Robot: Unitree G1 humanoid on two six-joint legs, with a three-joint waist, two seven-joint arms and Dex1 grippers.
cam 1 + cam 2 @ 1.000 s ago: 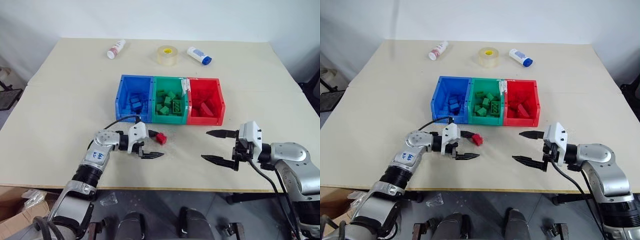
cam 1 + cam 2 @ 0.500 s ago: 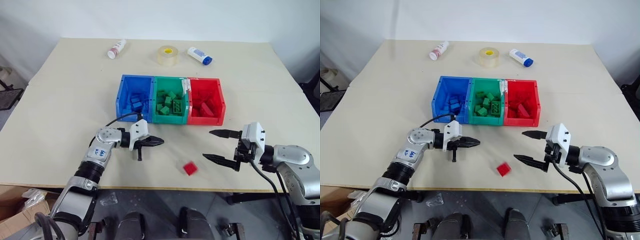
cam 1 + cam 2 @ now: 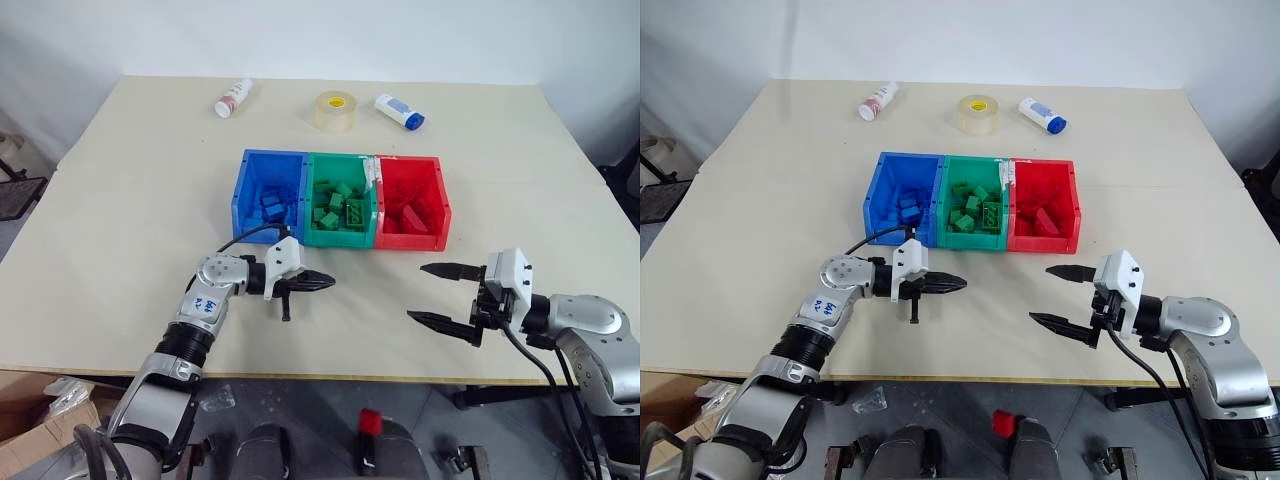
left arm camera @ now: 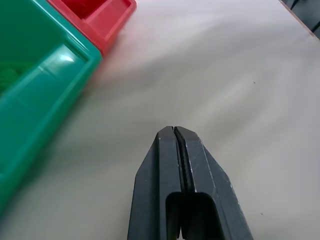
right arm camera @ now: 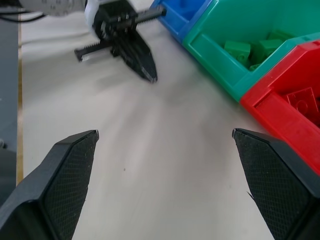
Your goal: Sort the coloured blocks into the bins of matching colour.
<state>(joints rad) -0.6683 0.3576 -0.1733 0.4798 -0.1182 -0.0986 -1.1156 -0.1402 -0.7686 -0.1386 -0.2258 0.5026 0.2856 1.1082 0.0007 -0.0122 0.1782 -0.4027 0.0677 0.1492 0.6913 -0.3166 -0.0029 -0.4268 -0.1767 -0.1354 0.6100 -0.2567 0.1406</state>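
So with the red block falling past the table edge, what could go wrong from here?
1. The left end effector is shut on nothing; carrying on to the red bin would likely deliver nothing.
2. The red block is falling past the table's front edge, so it probably stays unsorted.

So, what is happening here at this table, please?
A two-armed robot is sorting small toy blocks into three joined bins: blue, green and red, each already holding blocks of its own colour. The left end effector is shut on nothing, held over the table in front of the bins. The right end effector is open and empty. One red block is below the table's front edge, by the robot's legs, not in any bin.
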